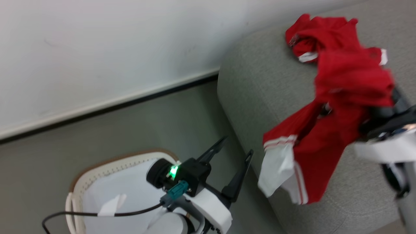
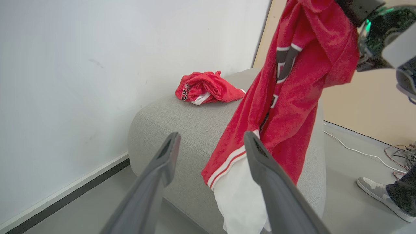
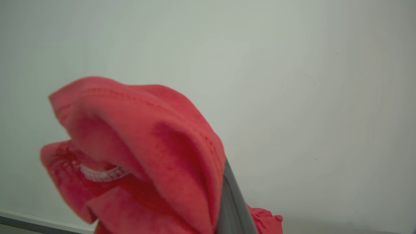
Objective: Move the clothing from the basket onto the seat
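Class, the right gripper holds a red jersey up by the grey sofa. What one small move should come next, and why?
Probably carry the right gripper further in over the sofa before opening. It is shut on the jersey, which hangs in the air with its lower end beyond the sofa's edge; released here, it might slide off.

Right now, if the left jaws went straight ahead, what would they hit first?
Ahead of the left gripper, probably the grey sofa, at its rounded end; the hanging red jersey dangles beside that line and might brush first. Depth is unclear.

White forearm (image 1: pixel 211 211), dark left gripper (image 1: pixel 238 144), green light (image 1: pixel 174 170)
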Tool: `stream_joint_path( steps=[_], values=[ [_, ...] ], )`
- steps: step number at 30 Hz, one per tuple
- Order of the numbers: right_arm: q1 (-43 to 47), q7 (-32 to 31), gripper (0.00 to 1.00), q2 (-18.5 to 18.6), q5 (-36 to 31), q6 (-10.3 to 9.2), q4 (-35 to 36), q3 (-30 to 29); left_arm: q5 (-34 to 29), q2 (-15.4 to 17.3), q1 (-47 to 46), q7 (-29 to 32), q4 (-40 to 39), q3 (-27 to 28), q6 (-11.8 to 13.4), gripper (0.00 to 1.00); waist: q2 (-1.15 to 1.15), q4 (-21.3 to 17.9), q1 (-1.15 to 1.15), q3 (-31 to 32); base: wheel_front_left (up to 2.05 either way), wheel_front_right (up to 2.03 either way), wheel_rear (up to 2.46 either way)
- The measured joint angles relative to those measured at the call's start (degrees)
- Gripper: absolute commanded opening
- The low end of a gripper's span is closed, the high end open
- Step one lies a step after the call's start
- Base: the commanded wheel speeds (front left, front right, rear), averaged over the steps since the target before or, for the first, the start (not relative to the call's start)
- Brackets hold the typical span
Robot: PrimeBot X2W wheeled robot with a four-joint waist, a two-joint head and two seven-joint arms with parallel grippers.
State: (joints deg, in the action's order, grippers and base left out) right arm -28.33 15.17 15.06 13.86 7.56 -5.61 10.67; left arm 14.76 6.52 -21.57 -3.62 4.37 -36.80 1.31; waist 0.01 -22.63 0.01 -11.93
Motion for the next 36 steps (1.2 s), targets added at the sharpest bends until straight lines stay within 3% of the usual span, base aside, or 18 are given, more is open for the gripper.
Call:
stream_joint_path(
  steps=[5,12,16,20,27,33,34,35,36],
  values=[
    [-9.92,0.0,0.0,3.39,-0.68,0.0,-2.21,-5.33,-1.42,0.01,-5.03,0.58,-0.25,-0.76,-1.11,1.0,0.0,1.8,0.01,-6.38,0.0,0.0,0.0],
    [-29.73,-3.42,0.0,12.0,-1.97,0.0,-10.85,-15.0,-2.77,-0.25,-10.48,-0.57,0.75,-0.37,-1.45,1.0,0.0,6.02,0.02,-15.39,0.0,0.0,0.0],
    [-42.71,-4.68,0.0,18.25,-6.78,0.0,-18.51,-24.72,-2.76,-0.9,-11.68,-1.77,1.51,-0.51,-1.44,1.0,0.0,9.6,0.02,-18.6,0.0,0.0,0.0],
    [-51.2,-4.02,0.0,22.62,-16.73,0.0,-25.15,-33.98,-2.74,-1.12,-12.52,-2.64,1.69,-0.33,-0.9,1.0,-0.01,12.59,0.02,-21.69,0.0,0.0,0.0],
    [-48.89,-3.59,0.0,19.15,-30.09,0.0,-35.83,-48.48,-2.74,-1.66,-13.77,-3.05,1.41,-0.85,-0.26,1.0,0.0,16.4,0.01,-28.42,0.0,0.0,0.0],
    [-41.23,-3.08,0.0,9.99,-38.35,0.0,-36.49,-58.31,-2.71,-1.82,-13.73,-3.79,2.54,-1.04,0.53,1.0,0.0,19.54,0.01,-32.77,0.0,0.0,0.0],
    [-40.27,-3.88,0.15,8.48,-39.39,0.0,-36.05,-58.65,-2.63,-1.7,-13.55,-3.98,2.72,-0.89,0.62,1.0,0.0,19.87,0.01,-32.96,0.0,0.0,0.0],
    [-39.29,-4.79,0.45,7.17,-39.82,0.0,-35.77,-58.5,-2.58,-1.49,-13.28,-4.02,2.96,-0.75,0.85,1.0,-0.01,19.96,0.01,-32.88,0.0,0.0,0.0],
    [-38.17,-5.45,1.0,6.17,-40.2,0.0,-35.74,-58.06,-2.57,-1.23,-13.09,-4.05,3.11,-0.56,1.09,1.0,0.0,19.95,0.01,-32.64,0.0,0.0,0.0]
  ],
)
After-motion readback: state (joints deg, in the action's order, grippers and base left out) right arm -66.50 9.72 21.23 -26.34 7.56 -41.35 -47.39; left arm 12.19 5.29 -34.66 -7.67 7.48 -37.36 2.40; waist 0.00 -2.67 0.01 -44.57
